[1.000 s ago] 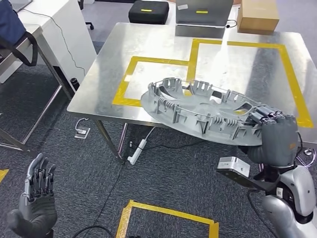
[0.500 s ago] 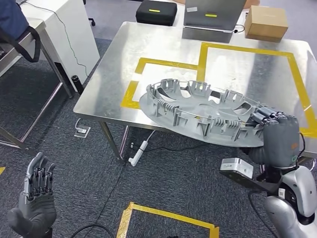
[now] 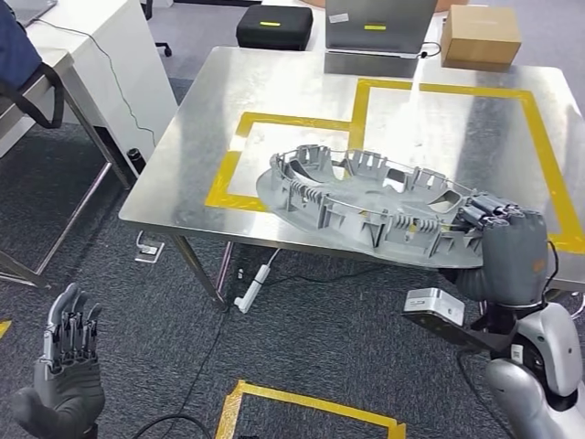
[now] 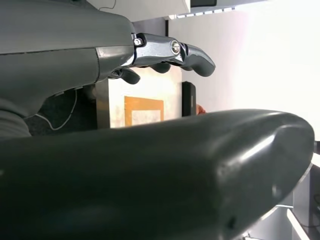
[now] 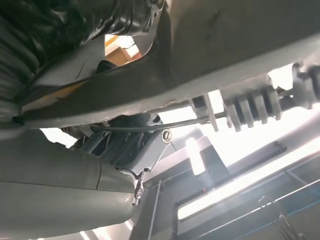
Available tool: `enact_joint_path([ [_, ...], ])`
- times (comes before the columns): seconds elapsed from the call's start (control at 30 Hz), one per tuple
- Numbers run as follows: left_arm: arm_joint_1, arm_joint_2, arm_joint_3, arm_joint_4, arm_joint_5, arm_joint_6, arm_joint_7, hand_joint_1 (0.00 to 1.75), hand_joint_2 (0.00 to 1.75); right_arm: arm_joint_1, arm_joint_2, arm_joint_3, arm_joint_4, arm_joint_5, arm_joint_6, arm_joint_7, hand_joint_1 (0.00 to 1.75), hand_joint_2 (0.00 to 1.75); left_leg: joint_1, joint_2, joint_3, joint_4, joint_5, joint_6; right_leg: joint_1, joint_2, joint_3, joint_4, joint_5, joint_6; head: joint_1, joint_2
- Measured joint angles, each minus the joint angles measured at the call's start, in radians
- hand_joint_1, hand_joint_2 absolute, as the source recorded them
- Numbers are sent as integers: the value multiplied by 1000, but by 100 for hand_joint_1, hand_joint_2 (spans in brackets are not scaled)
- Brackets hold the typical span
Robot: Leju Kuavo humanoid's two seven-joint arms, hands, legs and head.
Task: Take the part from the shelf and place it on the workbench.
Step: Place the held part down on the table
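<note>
A large grey ribbed part (image 3: 366, 206), round and dish-like, is seen held out over the near edge of the steel table (image 3: 207, 137), gripped at its rim by the right hand (image 3: 500, 242). Most of the part is carried above the table's surface, tilted slightly, with its far side over the yellow-taped squares (image 3: 358, 101); whether its underside is already touching the steel cannot be told from the head view. In the right wrist view the part's rim (image 5: 241, 40) is shown clamped against the hand from below. The left hand (image 3: 66, 366) is held low over the carpet, well apart from the table, fingers upright and apart, holding nothing.

The placing step is judged to be under way. It would be done well if the part were levelled and lowered until its full base is borne by the table, well inside the edge, before the grip is let go; with one rim held, tipping off the near edge is the risk. A black case (image 3: 274, 25), a laptop (image 3: 376, 27) and a cardboard box (image 3: 479, 35) are set along the far side.
</note>
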Motion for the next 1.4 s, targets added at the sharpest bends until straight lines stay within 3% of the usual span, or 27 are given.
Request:
enact_joint_path([
  [0.03,0,0,0,0,0,0,0,0,0,1,0,0,0,0,0,0,175,175,0,0,7,-27,30,2,0,1,4,0,-3,1,0,0],
  [0.1,0,0,0,0,0,0,0,0,0,1,0,1,0,0,0,0,175,175,-1,-1,60,-156,109,10,0,3,15,-1,-9,5,0,0],
  [0.17,-1,0,0,0,0,0,0,0,0,0,0,0,0,-1,0,0,175,175,-5,-1,103,-257,142,19,2,5,18,-1,-13,13,1,0],
  [0.27,0,0,1,0,-1,0,0,0,0,0,0,-1,0,-1,0,0,175,175,-9,-2,112,-286,137,27,3,5,16,-8,-12,32,1,0],
  [0.33,1,0,2,0,-1,0,0,0,0,0,0,-1,0,-2,0,0,175,175,-5,-1,121,-297,141,37,3,3,6,12,-30,40,4,0],
  [0.37,0,-1,2,0,-1,0,0,0,0,1,0,-1,0,-2,0,0,175,175,-2,0,125,-302,143,42,4,3,-13,51,-52,43,6,0],
  [0.43,-1,-2,3,0,-2,0,0,0,0,1,0,-2,0,-2,0,0,175,175,-3,1,128,-304,142,49,4,2,-80,182,-110,46,9,0],
  [0.47,-1,-3,3,0,-2,0,0,0,0,1,0,-2,0,-2,0,0,175,175,-4,1,129,-304,140,51,4,2,-113,241,-127,47,9,0],
  [0.5,-1,-3,3,0,-2,0,0,0,0,2,0,-2,0,-2,0,0,175,175,-6,1,130,-304,139,52,4,2,-133,271,-127,47,9,0],
  [0.53,-1,-3,3,0,-2,0,0,0,0,2,0,-3,0,-2,1,0,175,175,-7,0,133,-304,137,53,4,2,-133,261,-107,46,9,0],
  [0.57,-1,-3,3,0,-2,0,0,0,0,3,-1,-3,0,-2,1,1,175,175,-7,0,137,-304,134,52,4,1,-113,211,-69,44,10,0],
  [0.63,-1,-4,3,0,-2,0,0,0,0,2,-1,-3,0,-4,2,0,175,175,-9,-2,144,-302,127,47,6,-1,-45,70,-4,38,10,0],
  [0.67,-1,-4,3,0,-2,0,0,0,0,1,-1,-4,0,-5,2,0,175,175,-11,-2,145,-300,124,43,8,-1,-18,21,10,34,9,0],
  [0.7,-1,-4,3,0,-2,0,0,0,0,1,-1,-4,0,-7,3,0,175,175,-12,-2,144,-299,123,39,10,-1,-4,-3,11,31,8,0],
  [0.83,-1,-4,3,0,-1,-1,0,0,0,2,-1,-8,0,-8,6,0,175,175,-12,-1,137,-279,106,22,7,1,3,-13,8,14,4,0],
  [0.87,-1,-4,4,0,-1,-1,0,0,0,2,-1,-8,0,-9,6,-1,175,175,-10,-1,122,-245,85,15,4,1,6,-16,9,9,3,0],
  [0.97,-1,-4,4,0,-2,-2,0,0,0,2,-1,-8,0,-15,6,-5,175,175,-2,-1,25,-50,3,0,2,0,10,-16,6,1,1,0],
  [1.0,-1,-4,4,1,-2,-2,0,0,0,2,-1,-7,0,-17,6,-6,175,175,1,-1,2,-9,-2,-2,2,1,11,-16,4,0,1,0],
  [1.03,-1,-4,4,1,-2,-3,0,0,0,3,-1,-7,0,-19,7,-7,175,175,2,-1,-3,-6,13,-2,2,2,13,-16,3,1,1,0],
  [1.1,-1,-4,4,1,-2,-3,0,0,0,3,-1,-7,0,-21,8,-8,175,175,4,-1,41,-114,90,1,1,6,22,-16,-2,4,1,0],
  [1.17,-2,-4,4,1,-3,-4,0,0,0,2,-1,-7,0,-20,9,-8,175,175,3,-4,99,-241,139,7,3,11,27,-15,-7,12,2,0],
  [1.2,-3,-4,4,1,-3,-4,0,0,0,1,-1,-7,0,-20,9,-8,175,175,1,-5,114,-275,144,10,4,12,26,-14,-7,17,2,0],
  [1.33,-5,-4,5,2,-4,-6,-1,0,0,0,-1,-8,0,-19,9,-8,175,175,-1,-3,122,-297,139,30,1,11,14,-7,-18,40,4,0],
  [1.4,-6,-5,6,2,-5,-6,-1,0,0,0,-1,-8,0,-18,9,-8,175,175,2,0,128,-304,140,42,2,8,-25,70,-60,45,9,0],
])
